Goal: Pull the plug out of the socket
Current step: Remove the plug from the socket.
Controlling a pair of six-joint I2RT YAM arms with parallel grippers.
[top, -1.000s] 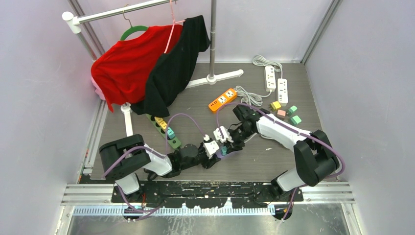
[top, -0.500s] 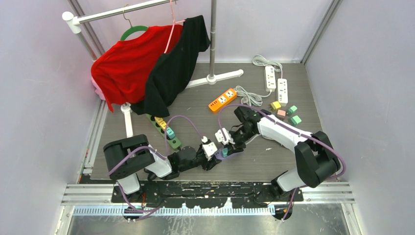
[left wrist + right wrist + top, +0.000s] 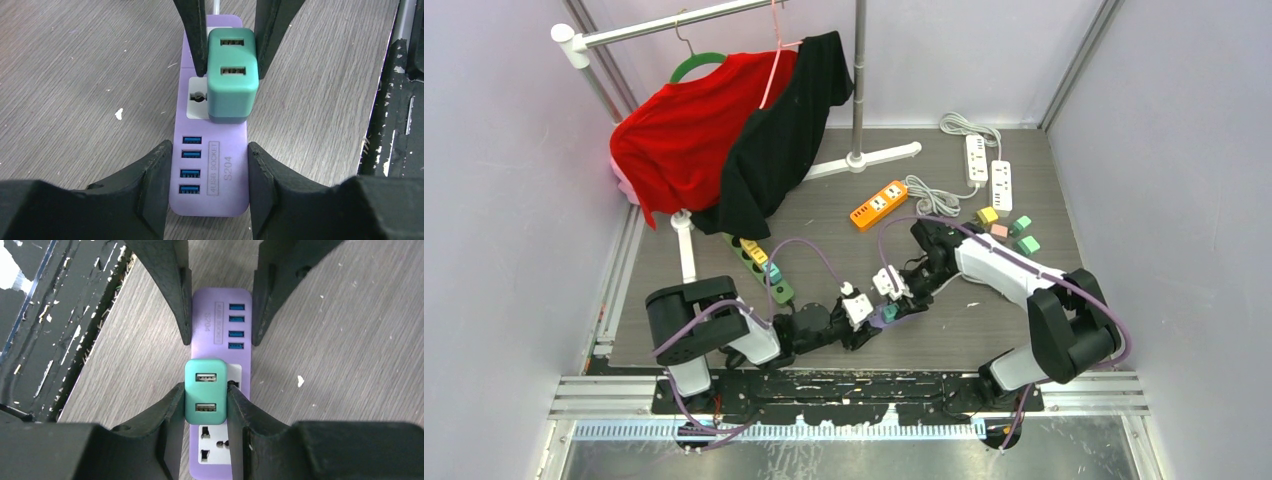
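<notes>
- A rack (image 3: 724, 12) stood at the far left, carrying a red shirt (image 3: 679, 140) and a black shirt (image 3: 779, 130).
- A green strip (image 3: 759, 268) lay on the table (image 3: 984, 330) just in front of the shirts, with small adapters plugged into it. It was near the left arm's cable but apart from the end effectors.
- The left arm lay low along the near edge, reaching right. The left end effector (image 3: 209, 150) gripped the USB end of the purple strip (image 3: 210, 200), one finger against each long side.
- The plug (image 3: 232, 82), a teal two-port cube, sat in the purple strip's socket at mid-table near the front, between the arms.
- The right arm folded back from the right, wrist pointing toward the left arm. The right end effector (image 3: 205, 395) was closed on the plug, pressing its two sides.
- The two end effectors faced each other tip to tip, near but apart.
- Farther back, well apart from the work, lay an orange strip (image 3: 879, 204), two white strips (image 3: 975, 158) with coiled cords, and four loose cubes (image 3: 1027, 244).
- That made five strips in all and one plug gripped.
</notes>
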